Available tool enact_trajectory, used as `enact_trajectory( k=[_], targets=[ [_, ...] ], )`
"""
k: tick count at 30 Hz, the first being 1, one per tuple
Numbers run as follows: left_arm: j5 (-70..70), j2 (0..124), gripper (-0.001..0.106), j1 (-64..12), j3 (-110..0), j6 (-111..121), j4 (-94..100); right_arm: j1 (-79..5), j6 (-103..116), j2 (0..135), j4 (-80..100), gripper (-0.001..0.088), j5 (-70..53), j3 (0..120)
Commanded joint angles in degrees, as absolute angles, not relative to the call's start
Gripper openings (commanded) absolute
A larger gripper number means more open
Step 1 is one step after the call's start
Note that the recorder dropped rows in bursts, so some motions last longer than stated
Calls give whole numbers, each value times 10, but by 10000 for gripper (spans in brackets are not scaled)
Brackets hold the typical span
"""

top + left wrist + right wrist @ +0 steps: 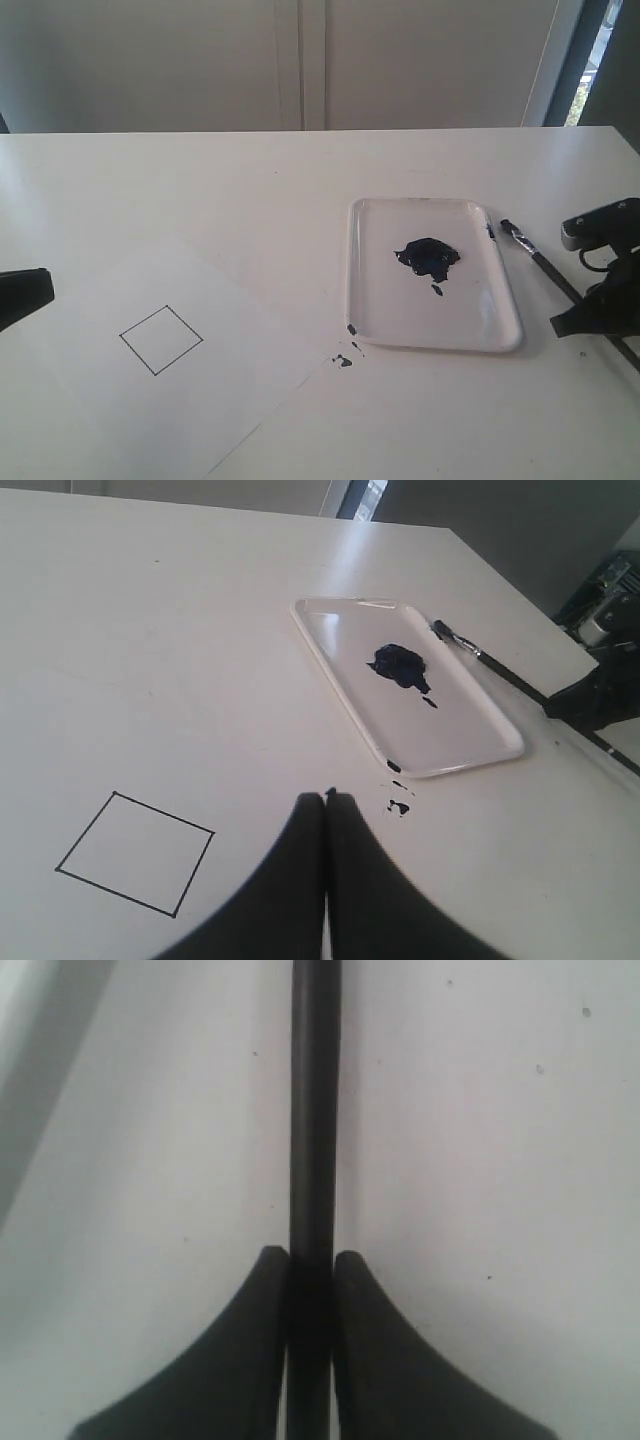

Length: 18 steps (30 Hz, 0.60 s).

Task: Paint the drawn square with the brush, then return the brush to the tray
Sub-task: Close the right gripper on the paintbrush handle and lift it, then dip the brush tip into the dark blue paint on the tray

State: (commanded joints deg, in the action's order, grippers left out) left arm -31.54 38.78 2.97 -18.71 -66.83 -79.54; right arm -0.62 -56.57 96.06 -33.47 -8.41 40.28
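Observation:
The drawn square [161,339] [135,853] is a tilted outline with a blank white inside, on the paper at the left. The brush [540,262] [490,663] lies slanted on the table just right of the tray [400,305] [470,730], its tip close to the tray's far right corner. My right gripper [572,318] [312,1255] is shut on the brush's black handle [315,1110], well back from the tip. My left gripper [40,288] [326,798] is shut and empty, at the left edge, to the left of the square.
A dark blue paint blob [428,256] [400,663] sits in the tray's middle. Small paint spots [343,360] [400,807] mark the table off the tray's near left corner. The white paper sheet [120,410] covers the near left of the table.

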Motion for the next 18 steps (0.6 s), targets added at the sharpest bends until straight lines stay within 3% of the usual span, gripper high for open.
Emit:
enact_trajectory(
  k=[7,18],
  targets=[
    [-314,388,0,30,-187,-668,-795,-6,-566,908,-340,0,-132,409],
    [-315,388,0,30,-187,-668,-795,-6,-555,818,-343,0,-354,484]
  ],
)
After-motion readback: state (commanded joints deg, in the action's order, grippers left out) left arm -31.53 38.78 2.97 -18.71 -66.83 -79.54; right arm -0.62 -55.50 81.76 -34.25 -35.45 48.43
